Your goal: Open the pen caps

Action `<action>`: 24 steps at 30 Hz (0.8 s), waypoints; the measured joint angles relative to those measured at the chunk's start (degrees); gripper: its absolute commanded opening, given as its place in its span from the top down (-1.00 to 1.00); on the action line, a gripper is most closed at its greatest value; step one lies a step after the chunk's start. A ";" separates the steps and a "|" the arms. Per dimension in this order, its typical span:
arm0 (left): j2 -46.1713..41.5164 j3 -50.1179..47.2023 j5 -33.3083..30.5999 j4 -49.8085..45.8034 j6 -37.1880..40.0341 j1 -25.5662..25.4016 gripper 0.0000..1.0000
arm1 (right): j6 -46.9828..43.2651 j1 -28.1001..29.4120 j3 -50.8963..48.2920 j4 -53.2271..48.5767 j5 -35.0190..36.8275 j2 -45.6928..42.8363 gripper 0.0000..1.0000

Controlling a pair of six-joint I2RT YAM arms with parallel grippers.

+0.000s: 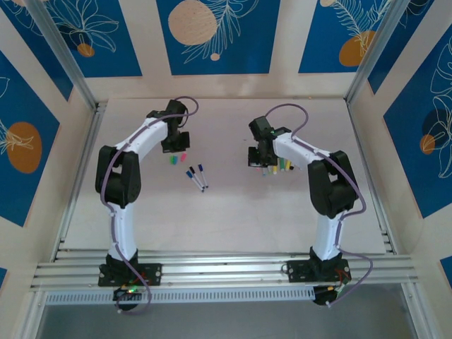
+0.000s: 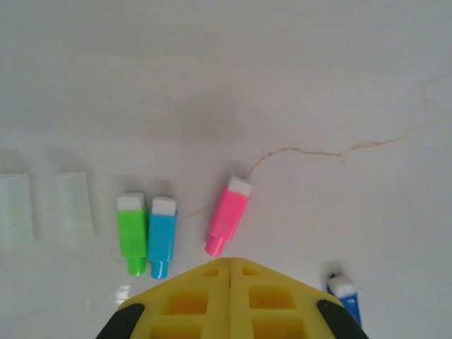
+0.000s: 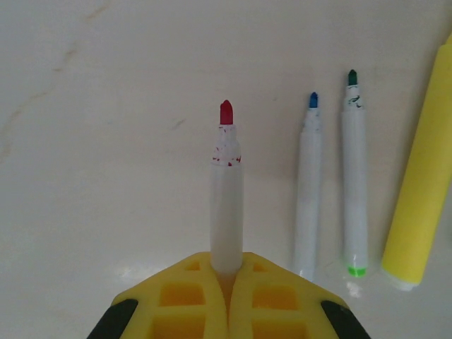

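nearest the counter's near edge, left of centre, lie three capped pens side by side, their blue and purple caps on; these look like the work left to do. slightly farther back on the right, the right fingers pinch the white barrel of a red-tipped pen by its tail end, bare nib pointing away; whether it touches the counter i cannot tell. the grip looks meant for laying it down with the opened ones. just to its right rest a blue-tipped pen, a green-tipped pen and a thick yellow marker, near parallel and close together, which reads as the finished row. farther back on the left, the left fingers are pressed together with nothing seen between them, hovering by loose caps: a green cap and a cyan cap just beside each other, and a pink cap near them, tilted. two pale clear sleeves lie left of the green one. caps seem parked left and barrels right, so each arm has its own drop spot. no brand, label or writing can be read.
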 measured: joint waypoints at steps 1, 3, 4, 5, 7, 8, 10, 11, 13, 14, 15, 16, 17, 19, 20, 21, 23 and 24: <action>-0.33 -0.07 0.33 0.28 0.00 -0.04 0.97 | -0.17 -0.02 0.35 -0.13 0.50 0.83 1.00; -1.20 -0.15 0.76 0.57 0.00 -0.17 0.96 | -0.44 -0.07 0.92 -0.48 1.62 2.32 1.00; -1.53 -0.17 0.92 0.66 0.00 -0.26 0.95 | -0.59 -0.07 1.20 -0.70 1.97 2.91 1.00; -1.97 -0.17 1.11 0.83 0.00 -0.35 0.93 | -0.61 -0.07 1.46 -0.83 2.25 3.52 1.00; -2.51 -0.17 1.46 0.96 0.00 -0.50 0.91 | -0.61 -0.07 1.84 -1.27 2.89 4.42 0.95; -2.73 -0.17 1.70 1.03 0.00 -0.57 0.89 | -0.61 -0.07 2.16 -1.70 3.15 4.79 0.88; -2.93 -0.17 1.95 1.09 0.00 -0.63 0.88 | -0.52 -0.07 2.73 -2.19 3.41 5.31 0.70; -2.95 -0.17 1.99 1.09 0.00 -0.68 0.88 | -0.52 -0.07 2.95 -2.43 3.54 5.38 0.60; -2.95 -0.17 2.14 1.14 0.00 -0.70 0.88 | -0.55 -0.07 3.50 -3.15 3.98 5.38 0.48; -2.95 -0.20 2.16 1.22 0.00 -0.72 0.88 | -0.61 -0.07 3.85 -3.34 4.17 5.38 0.43; -2.95 -0.22 2.16 1.31 0.00 -0.72 0.88 | -0.57 -0.07 4.11 -3.52 4.39 5.38 0.42; -2.95 -0.26 2.16 1.38 0.00 -0.72 0.88 | -0.63 -0.04 4.37 -3.67 4.55 5.38 0.43; -2.95 -0.28 2.16 1.40 0.00 -0.72 0.88 | -0.66 -0.04 4.57 -3.78 4.74 5.38 0.43; -2.95 -0.28 2.16 1.49 0.00 -0.74 0.88 | -0.66 -0.02 4.92 -4.28 4.94 5.38 0.44; -2.97 -0.28 2.19 1.51 0.00 -0.74 0.88 | -0.66 0.02 5.14 -4.68 5.09 5.38 0.46; -2.97 -0.28 2.16 1.55 0.00 -0.74 0.89 | -0.70 0.07 5.29 -4.90 5.22 5.38 0.48; -3.04 -0.42 2.19 1.79 0.00 -0.74 0.89 | -0.66 0.39 5.79 -5.66 5.62 5.38 0.51; -3.19 -0.66 2.16 1.97 0.00 -0.74 0.88 | -0.66 0.50 6.12 -6.10 5.81 5.38 0.52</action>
